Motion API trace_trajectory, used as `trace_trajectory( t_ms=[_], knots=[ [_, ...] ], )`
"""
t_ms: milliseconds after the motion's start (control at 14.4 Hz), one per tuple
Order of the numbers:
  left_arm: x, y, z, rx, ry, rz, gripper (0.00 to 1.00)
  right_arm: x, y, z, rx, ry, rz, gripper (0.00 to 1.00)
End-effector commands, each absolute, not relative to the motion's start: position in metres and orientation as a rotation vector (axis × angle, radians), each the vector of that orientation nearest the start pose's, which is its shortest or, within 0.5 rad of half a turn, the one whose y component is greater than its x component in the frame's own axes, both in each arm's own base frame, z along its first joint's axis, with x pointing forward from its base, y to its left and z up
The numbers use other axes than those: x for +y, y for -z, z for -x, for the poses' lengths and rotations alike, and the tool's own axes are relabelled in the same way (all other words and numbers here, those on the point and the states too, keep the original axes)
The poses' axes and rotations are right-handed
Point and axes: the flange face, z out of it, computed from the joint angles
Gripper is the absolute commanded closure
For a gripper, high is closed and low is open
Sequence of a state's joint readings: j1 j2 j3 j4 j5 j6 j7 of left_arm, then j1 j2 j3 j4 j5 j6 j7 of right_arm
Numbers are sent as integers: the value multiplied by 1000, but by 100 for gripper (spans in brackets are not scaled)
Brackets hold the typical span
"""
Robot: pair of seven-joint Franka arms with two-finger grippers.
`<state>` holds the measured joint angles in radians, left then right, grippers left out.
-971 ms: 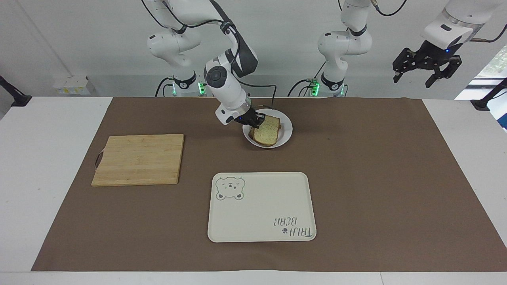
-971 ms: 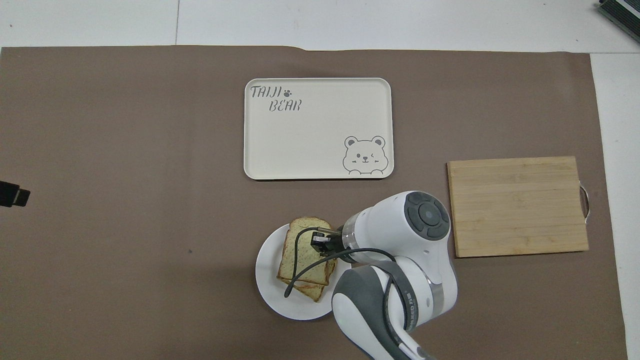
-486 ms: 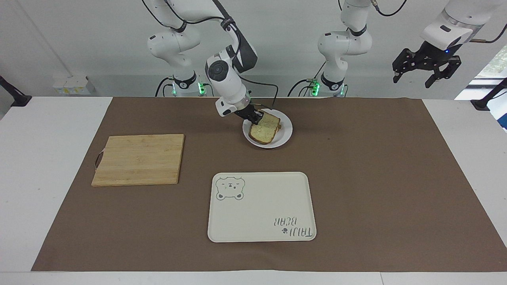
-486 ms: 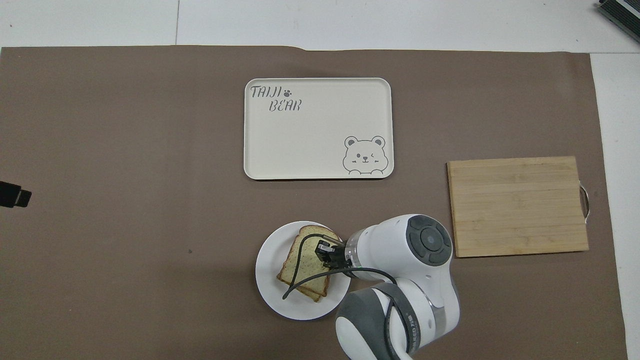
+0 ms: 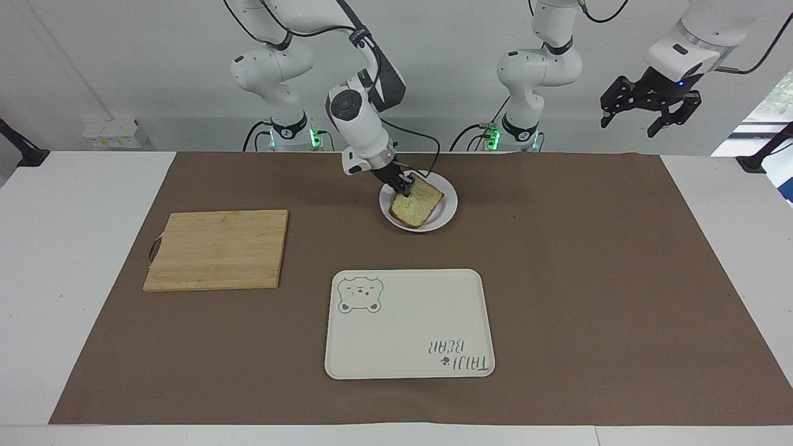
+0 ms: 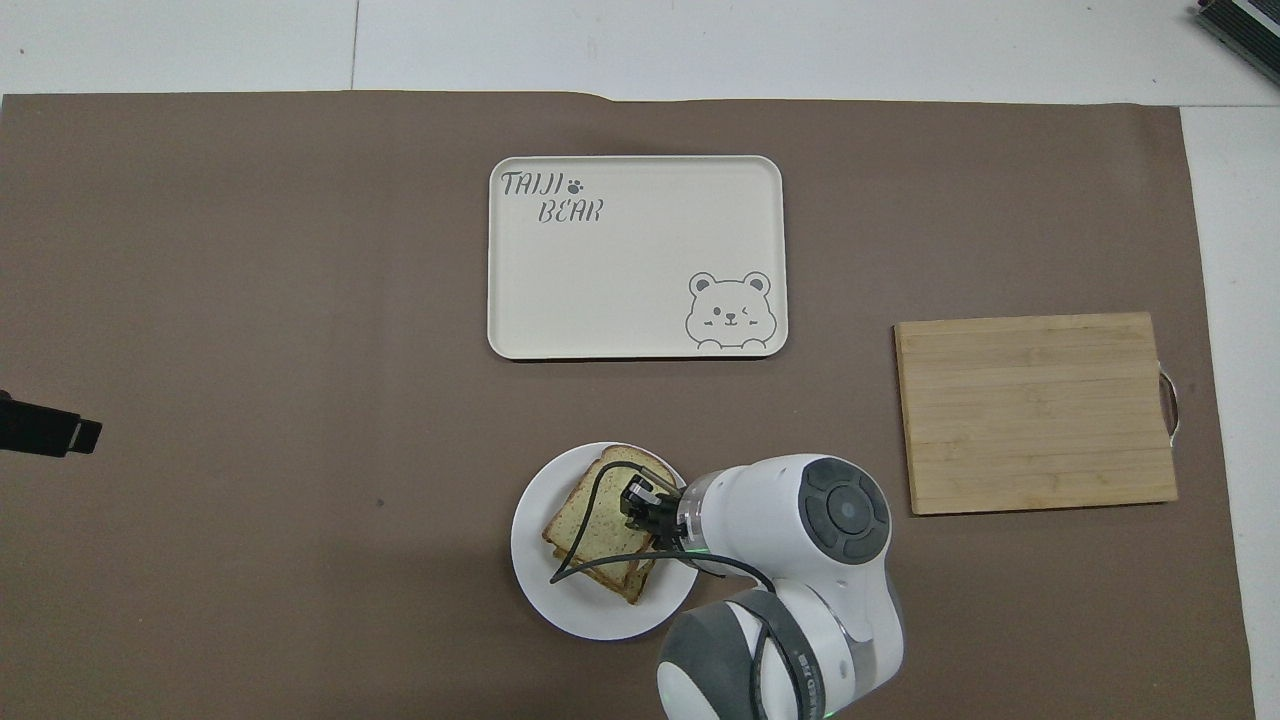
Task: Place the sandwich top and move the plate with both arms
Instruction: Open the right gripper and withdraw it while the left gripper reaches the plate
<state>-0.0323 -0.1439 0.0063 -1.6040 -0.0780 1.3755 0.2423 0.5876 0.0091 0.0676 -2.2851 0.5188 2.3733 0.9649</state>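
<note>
Right gripper (image 5: 406, 184), grip unreadable, touches the sandwich top (image 5: 418, 202); only the facing view shows the left gripper (image 5: 644, 111) spread.

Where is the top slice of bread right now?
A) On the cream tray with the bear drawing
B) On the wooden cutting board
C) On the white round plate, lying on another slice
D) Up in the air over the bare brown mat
C: the top slice lies on another slice on the white round plate, with the right pincer at its edge.
</note>
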Motion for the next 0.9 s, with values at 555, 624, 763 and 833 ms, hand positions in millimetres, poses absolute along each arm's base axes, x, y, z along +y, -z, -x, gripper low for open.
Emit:
trace_trajectory(
  t_ms=[555, 624, 763, 833],
  knots=[
    [-32, -568, -451, 500, -133, 3388, 0, 256, -487, -491, 964, -267, 2571, 0],
    [-36, -550, -450, 485, -156, 3431, 0, 247, -496, -496, 972, -263, 2567, 0],
    [-47, -521, -449, 454, -146, 3488, 0, 227, -516, -509, 949, -198, 2613, 0],
    [-54, -509, -448, 439, -134, 3525, 0, 221, -525, -514, 909, -156, 2657, 0]
  ],
)
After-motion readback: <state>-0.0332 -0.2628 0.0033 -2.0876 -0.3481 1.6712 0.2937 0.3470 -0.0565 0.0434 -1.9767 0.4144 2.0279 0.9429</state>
